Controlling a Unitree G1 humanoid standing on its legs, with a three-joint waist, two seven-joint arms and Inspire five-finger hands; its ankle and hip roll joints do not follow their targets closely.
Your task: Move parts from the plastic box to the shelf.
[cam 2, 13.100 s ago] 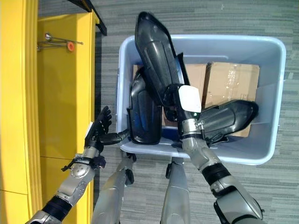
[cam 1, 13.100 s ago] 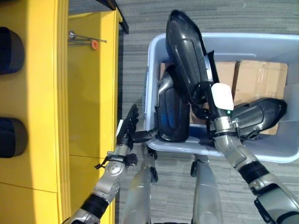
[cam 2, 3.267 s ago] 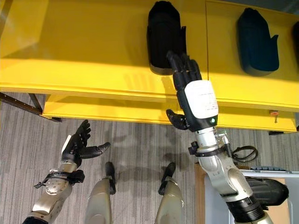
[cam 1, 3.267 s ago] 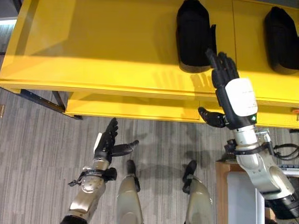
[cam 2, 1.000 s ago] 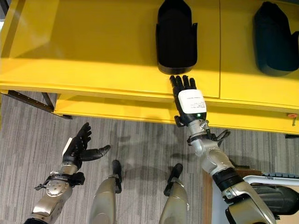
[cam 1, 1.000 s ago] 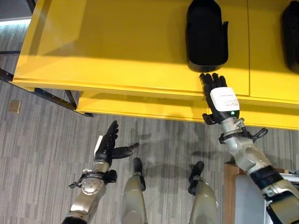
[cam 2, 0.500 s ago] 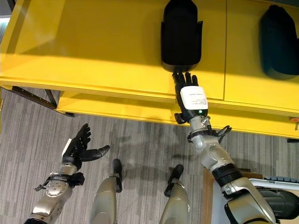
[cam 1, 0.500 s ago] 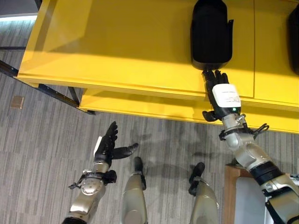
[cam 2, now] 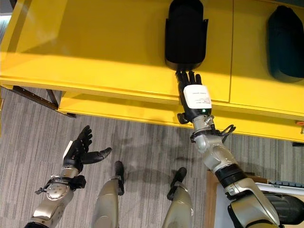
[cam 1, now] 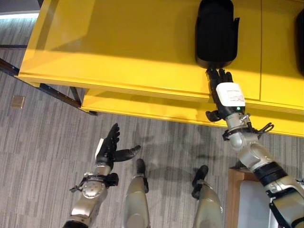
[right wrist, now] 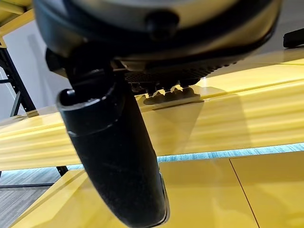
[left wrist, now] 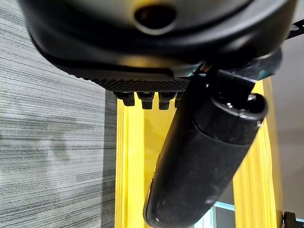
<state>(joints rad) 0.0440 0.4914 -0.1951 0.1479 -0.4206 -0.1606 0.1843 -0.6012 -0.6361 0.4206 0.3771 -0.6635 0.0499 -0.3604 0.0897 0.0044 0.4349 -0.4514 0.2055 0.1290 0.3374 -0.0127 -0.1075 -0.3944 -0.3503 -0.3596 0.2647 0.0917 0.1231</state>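
Part (cam 2: 185, 33) flat on shelf (cam 2: 95, 47), long axis near-to-far, directly beyond right hand (cam 2: 192, 99). Right-hand fingertips (cam 2: 186, 76) straight, at the part's near end, holding nothing. Left hand (cam 2: 80, 148) open, idle, low left, well apart.

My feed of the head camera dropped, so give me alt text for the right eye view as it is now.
The right hand, fingers straight, reaches over the front edge of the yellow shelf, its fingertips at the near end of a black part lying on the shelf top. A second dark part lies further right on the shelf, and the left hand hangs open and empty above the grey floor.
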